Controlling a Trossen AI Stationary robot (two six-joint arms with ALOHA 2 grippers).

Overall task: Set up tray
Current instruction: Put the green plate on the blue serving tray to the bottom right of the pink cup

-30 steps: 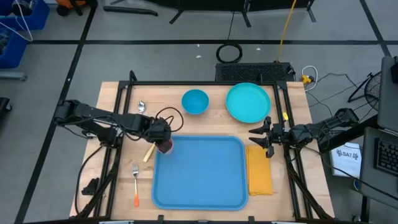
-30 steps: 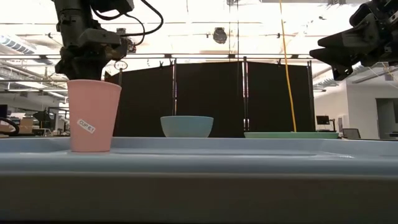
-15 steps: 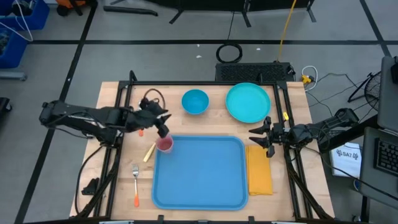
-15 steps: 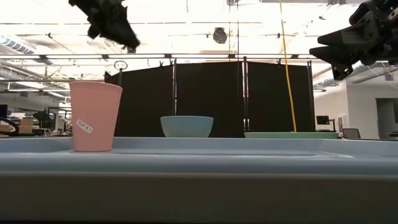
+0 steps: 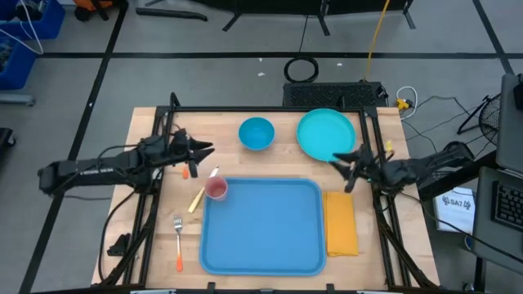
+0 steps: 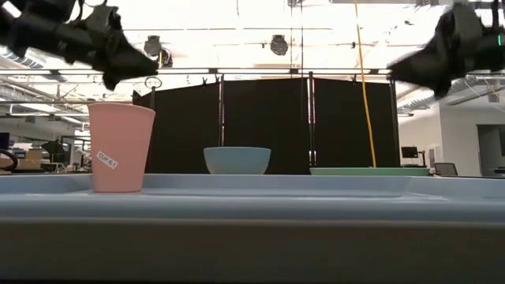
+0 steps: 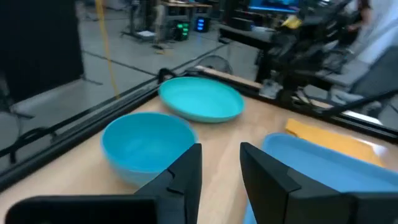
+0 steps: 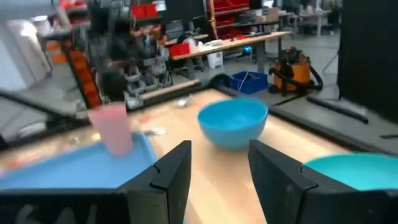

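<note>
The blue tray [image 5: 261, 237] lies at the table's middle, toward the near edge. A pink cup [image 5: 216, 189] stands upright on its base in the tray's far left corner, also seen in the low view [image 6: 120, 146] and the right wrist view [image 8: 112, 127]. My left gripper [image 5: 200, 149] is open and points level, left of the blue bowl [image 5: 256, 132], holding nothing [image 7: 221, 168]. My right gripper [image 5: 339, 161] is open and hovers at the near edge of the teal plate [image 5: 326, 135], with nothing between its fingers [image 8: 221, 168].
A yellow napkin [image 5: 341, 222] lies right of the tray. A fork with an orange handle [image 5: 178, 243] and a wooden-handled knife [image 5: 197, 198] lie left of it. Black frame rails [image 5: 163, 139] run along the table's sides and far edge.
My left gripper has lifted off the cup and drawn back toward the table's far left, tipping from pointing down to level. The cup stays upright on the tray. My right gripper has risen a little and swung toward the plate.
</note>
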